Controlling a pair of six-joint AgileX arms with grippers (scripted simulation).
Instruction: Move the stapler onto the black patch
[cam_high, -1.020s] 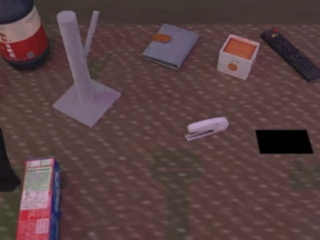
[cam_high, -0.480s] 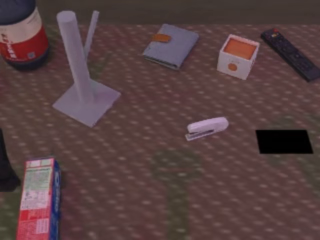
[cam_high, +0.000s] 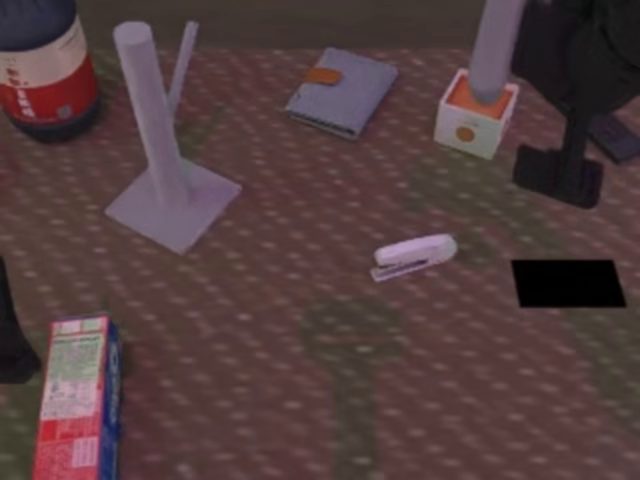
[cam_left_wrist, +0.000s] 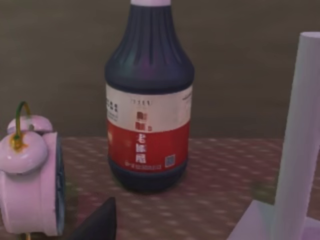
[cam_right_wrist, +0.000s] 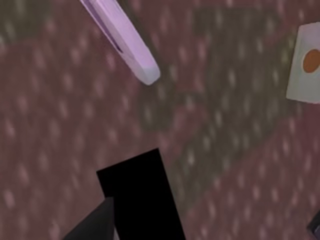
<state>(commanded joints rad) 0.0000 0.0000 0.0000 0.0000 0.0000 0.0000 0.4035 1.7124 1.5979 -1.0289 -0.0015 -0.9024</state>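
Observation:
The small white stapler (cam_high: 415, 256) lies on the patterned cloth near the middle of the table, also seen in the right wrist view (cam_right_wrist: 125, 40). The black patch (cam_high: 568, 283) lies flat to its right, bare, with a gap of cloth between them (cam_right_wrist: 140, 195). My right gripper (cam_high: 558, 175) hangs at the back right, above the cloth behind the patch and apart from the stapler, open and holding nothing; one dark fingertip (cam_right_wrist: 97, 222) shows. My left gripper (cam_high: 8, 340) stays parked at the left edge, open, with one fingertip (cam_left_wrist: 97, 222) in view.
A white box with an orange top (cam_high: 476, 113) stands under the right arm, and the black remote (cam_high: 612, 135) is mostly hidden by it. A grey wallet (cam_high: 341, 92), a white stand (cam_high: 165, 180), a dark bottle (cam_high: 45, 70), a red carton (cam_high: 78, 400) and a pink alarm clock (cam_left_wrist: 30, 190) sit left.
My right arm has come into the top view at the back right, covering most of the remote. The stapler, the patch and the left arm have not moved.

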